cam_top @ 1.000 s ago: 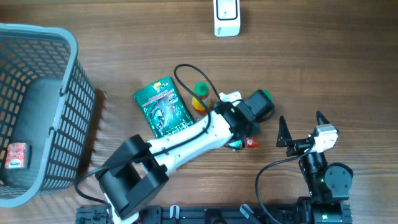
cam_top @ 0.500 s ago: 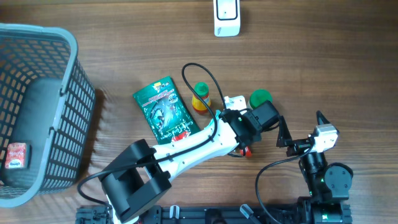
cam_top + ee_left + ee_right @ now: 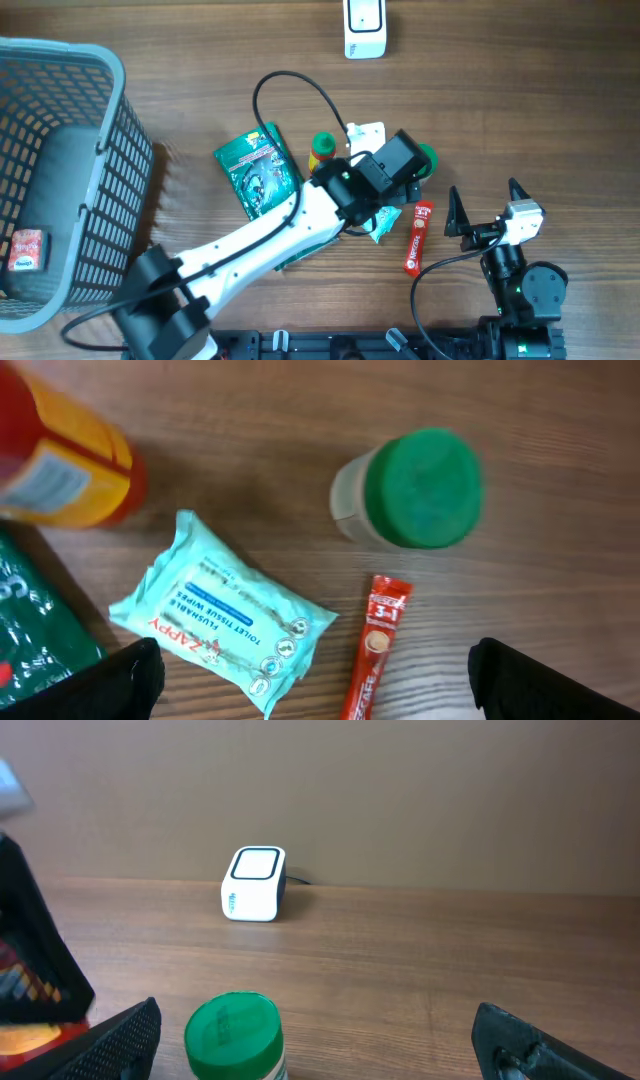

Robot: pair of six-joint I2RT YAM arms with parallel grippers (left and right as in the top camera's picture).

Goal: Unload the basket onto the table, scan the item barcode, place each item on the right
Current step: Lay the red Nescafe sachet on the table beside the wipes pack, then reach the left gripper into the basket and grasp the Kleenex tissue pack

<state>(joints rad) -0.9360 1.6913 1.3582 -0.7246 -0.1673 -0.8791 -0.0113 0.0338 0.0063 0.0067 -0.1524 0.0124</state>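
A red coffee sachet [image 3: 417, 238] lies flat on the wooden table, also in the left wrist view [image 3: 375, 650]. My left gripper [image 3: 318, 678] hangs open above it, one finger on each side, touching nothing. Next to the sachet lies a pale blue wipes pack [image 3: 225, 615]. A green-lidded jar [image 3: 415, 490] stands just beyond them. The white barcode scanner [image 3: 365, 27] sits at the table's far edge, and also shows in the right wrist view [image 3: 253, 883]. My right gripper [image 3: 484, 195] rests open and empty at the near right.
A yellow bottle [image 3: 323, 150] with a green cap and a green pouch [image 3: 255, 170] lie left of the jar. A grey basket [image 3: 110, 150] at the far left holds a small red packet [image 3: 27, 250]. The left arm's black cable loops over the pouch.
My left gripper has opened and let go of the red sachet, which now lies on the table. The left wrist has swung back toward the jar. The right arm has not moved.
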